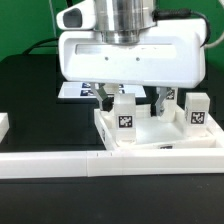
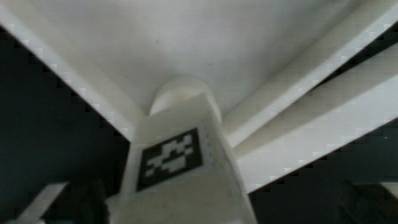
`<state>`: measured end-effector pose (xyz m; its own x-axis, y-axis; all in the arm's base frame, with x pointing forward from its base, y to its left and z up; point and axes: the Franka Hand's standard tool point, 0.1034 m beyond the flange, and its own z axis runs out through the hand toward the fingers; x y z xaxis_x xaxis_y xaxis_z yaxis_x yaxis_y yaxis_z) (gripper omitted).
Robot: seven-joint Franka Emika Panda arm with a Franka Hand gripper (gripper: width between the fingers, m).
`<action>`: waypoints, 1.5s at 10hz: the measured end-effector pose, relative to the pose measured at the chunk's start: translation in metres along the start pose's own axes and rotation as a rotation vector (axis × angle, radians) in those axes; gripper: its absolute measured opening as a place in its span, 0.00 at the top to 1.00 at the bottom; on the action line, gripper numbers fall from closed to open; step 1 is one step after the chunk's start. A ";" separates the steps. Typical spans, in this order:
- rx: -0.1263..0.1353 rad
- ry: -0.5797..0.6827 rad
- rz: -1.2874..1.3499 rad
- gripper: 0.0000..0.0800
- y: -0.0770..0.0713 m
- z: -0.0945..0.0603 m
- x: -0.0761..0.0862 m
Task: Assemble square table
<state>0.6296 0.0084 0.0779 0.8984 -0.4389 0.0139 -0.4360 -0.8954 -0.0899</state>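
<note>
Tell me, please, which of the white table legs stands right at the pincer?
It is the leg at the tabletop's corner on the exterior view's left, upright between the open pincer's fingers. The other visible leg stands apart, toward the exterior view's right.

white rails (image 1: 60,163), marker board (image 1: 75,90)

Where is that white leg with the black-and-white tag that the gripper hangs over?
In the exterior view, the tagged leg stands upright on the square tabletop, centre frame, between the open gripper's fingers, behind the long white rail.
</note>
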 end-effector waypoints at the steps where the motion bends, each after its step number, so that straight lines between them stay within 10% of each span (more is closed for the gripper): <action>1: 0.001 -0.001 0.021 0.20 0.000 0.000 0.000; 4: -0.004 -0.005 0.070 0.63 0.004 0.001 0.000; 9: -0.008 -0.008 0.674 0.63 0.003 0.002 -0.003; 15: 0.072 0.016 1.011 0.62 -0.006 0.006 -0.007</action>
<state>0.6261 0.0170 0.0721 0.1093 -0.9900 -0.0887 -0.9872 -0.0976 -0.1262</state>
